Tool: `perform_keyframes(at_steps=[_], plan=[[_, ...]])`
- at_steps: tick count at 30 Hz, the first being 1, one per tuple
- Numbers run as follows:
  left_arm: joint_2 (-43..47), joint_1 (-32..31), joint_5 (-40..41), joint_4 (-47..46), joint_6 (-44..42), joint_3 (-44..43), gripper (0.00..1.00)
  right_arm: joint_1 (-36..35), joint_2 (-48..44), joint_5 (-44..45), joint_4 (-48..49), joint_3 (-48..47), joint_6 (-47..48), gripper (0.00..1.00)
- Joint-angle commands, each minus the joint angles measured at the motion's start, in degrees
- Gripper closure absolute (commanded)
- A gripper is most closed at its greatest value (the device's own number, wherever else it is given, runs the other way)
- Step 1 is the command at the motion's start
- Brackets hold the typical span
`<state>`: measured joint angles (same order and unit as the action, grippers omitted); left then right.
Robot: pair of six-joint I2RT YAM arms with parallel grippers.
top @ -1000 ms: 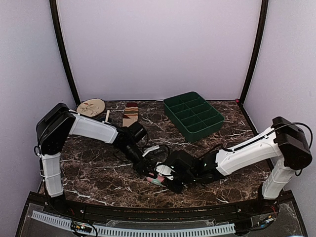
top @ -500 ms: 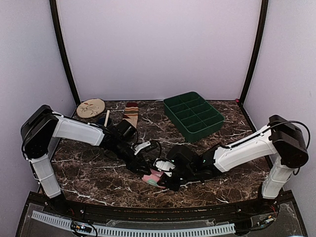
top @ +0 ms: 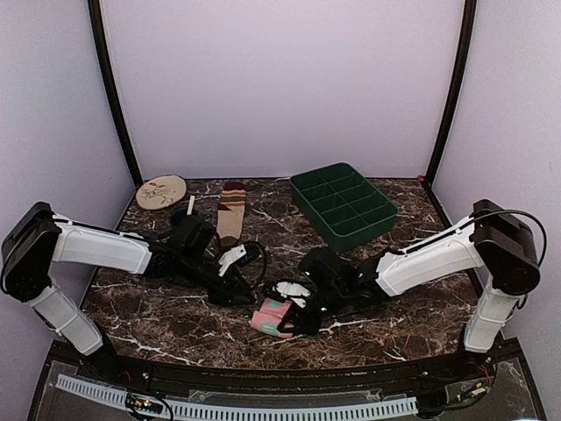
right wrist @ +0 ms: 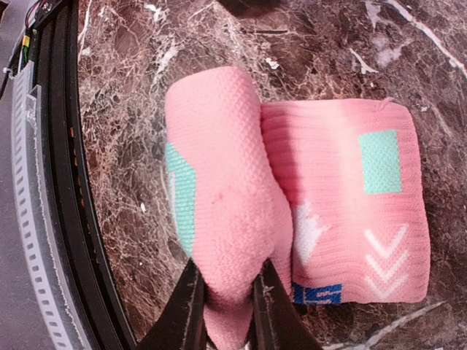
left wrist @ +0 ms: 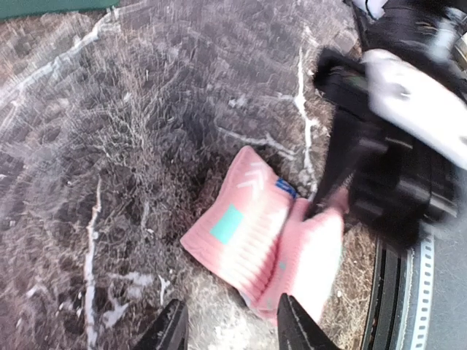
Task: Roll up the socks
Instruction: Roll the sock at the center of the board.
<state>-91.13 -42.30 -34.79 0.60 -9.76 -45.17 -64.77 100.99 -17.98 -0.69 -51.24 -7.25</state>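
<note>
My right gripper [right wrist: 228,292] pinches the half-rolled pink sock [top: 272,318], my left gripper [left wrist: 230,328] gapes empty — the tan sock [top: 231,211] lies flat, not yet rolled.

Crowded centre, open front corners
The dark marble counter [top: 166,329] is obstructed centrally by the left end effector [left wrist: 232,322] and right end effector [right wrist: 228,293], and at back right by a green compartmented plastic tray [top: 344,206].

A dark green divided tray [top: 344,206] sits at an angle on the far right of the brown marble bench [top: 421,307]. At the far left corner lies a round beige patterned plate [top: 161,190], with a small pale stick [top: 191,205] just beside it.
</note>
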Motion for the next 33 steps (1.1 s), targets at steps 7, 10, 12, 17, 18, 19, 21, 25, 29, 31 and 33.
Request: perform_keyframes(at_steps=[7, 10, 12, 17, 18, 19, 21, 25, 29, 31, 33], plan=[[17.0, -3.4, 7.5, -10.6, -1.2, 12.7, 0.54, 4.9, 6.2, -13.2, -13.5, -1.2, -1.8, 1.0], [18.6, -8.3, 12.0, -10.0, -4.5, 13.7, 0.54, 5.9, 7.8, -16.3, -15.4, -2.9, -1.6, 1.0], [18.7, -10.9, 14.2, -9.6, -6.0, 14.1, 0.53, 6.6, 8.8, -18.1, -16.7, -3.8, -1.4, 1.0], [18.1, -14.2, 17.2, -9.4, -8.5, 14.5, 0.53, 8.7, 10.1, -22.3, -18.3, -4.5, -1.7, 1.0], [17.9, -14.7, 17.8, -9.1, -9.2, 14.3, 0.53, 9.1, 10.3, -23.4, -18.4, -4.5, -1.8, 1.0], [17.7, -15.3, 18.2, -8.9, -9.9, 14.1, 0.53, 9.5, 10.4, -24.4, -18.7, -4.6, -1.9, 1.0], [16.8, -16.3, 19.3, -8.4, -11.3, 13.7, 0.53, 10.1, 11.1, -26.3, -19.8, -5.3, -1.7, 1.0], [14.8, -18.0, 19.5, -7.3, -14.1, 12.1, 0.52, 10.7, 12.6, -28.6, -22.6, -6.9, -0.6, 1.0], [12.6, -19.6, 19.6, -6.6, -16.7, 10.6, 0.52, 11.1, 13.7, -29.4, -24.5, -8.1, 0.4, 1.0], [11.4, -20.3, 20.2, -6.8, -17.4, 10.1, 0.52, 11.2, 13.9, -29.7, -25.0, -8.6, 0.7, 1.0], [10.6, -20.6, 19.9, -7.2, -17.9, 9.7, 0.52, 11.2, 14.0, -30.0, -25.3, -8.9, 0.7, 1.0]])
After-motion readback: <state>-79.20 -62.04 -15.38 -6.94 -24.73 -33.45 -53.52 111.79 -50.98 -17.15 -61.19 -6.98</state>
